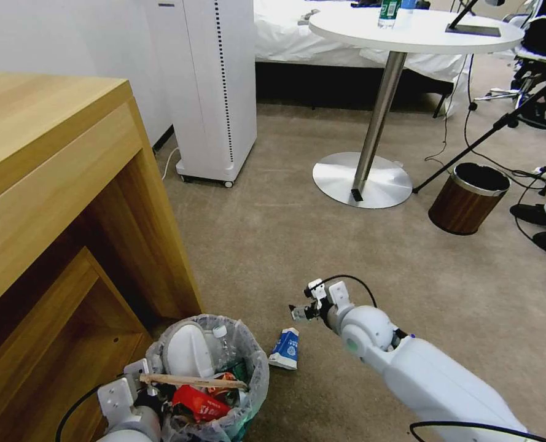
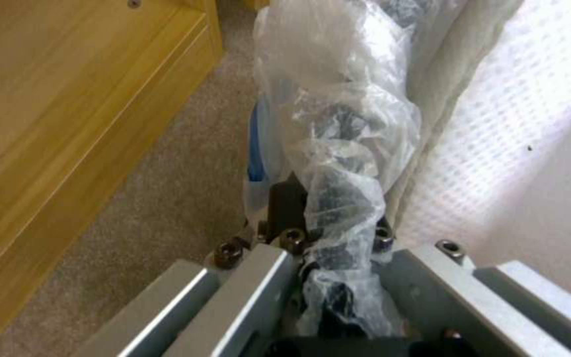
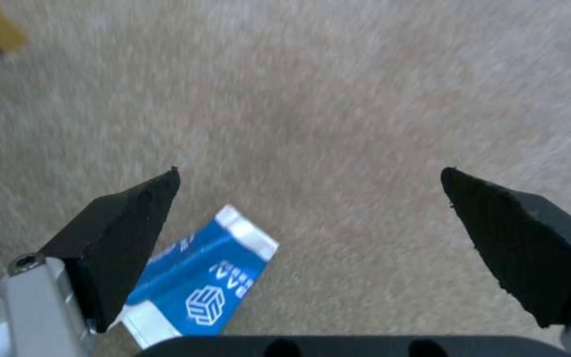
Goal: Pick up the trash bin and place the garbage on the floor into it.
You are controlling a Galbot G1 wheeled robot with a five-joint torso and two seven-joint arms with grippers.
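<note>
The trash bin (image 1: 251, 368), lined with a crinkled clear bag, stands on the beige floor (image 1: 273, 245) beside the desk. It holds a white slipper (image 1: 187, 353), a small clear bottle (image 1: 223, 344), red wrappers (image 1: 199, 402) and a wooden stick (image 1: 193, 381). My left gripper (image 1: 142, 373) is shut on the bin's rim. In the left wrist view, the left gripper (image 2: 328, 233) pinches the bag (image 2: 338, 148). A blue-white carton (image 1: 285, 348) lies on the carpet just right of the bin. My right gripper (image 1: 300, 312) is open beside it. In the right wrist view, the carton (image 3: 199, 282) lies by one finger of the right gripper (image 3: 310, 171).
A wooden desk (image 1: 51, 184) walls off the left side. A white floor unit (image 1: 211, 92) stands at the back. Farther right are a round table's metal base (image 1: 362, 178), a brown wood-look bin (image 1: 467, 197), and tripod legs with cables (image 1: 487, 132).
</note>
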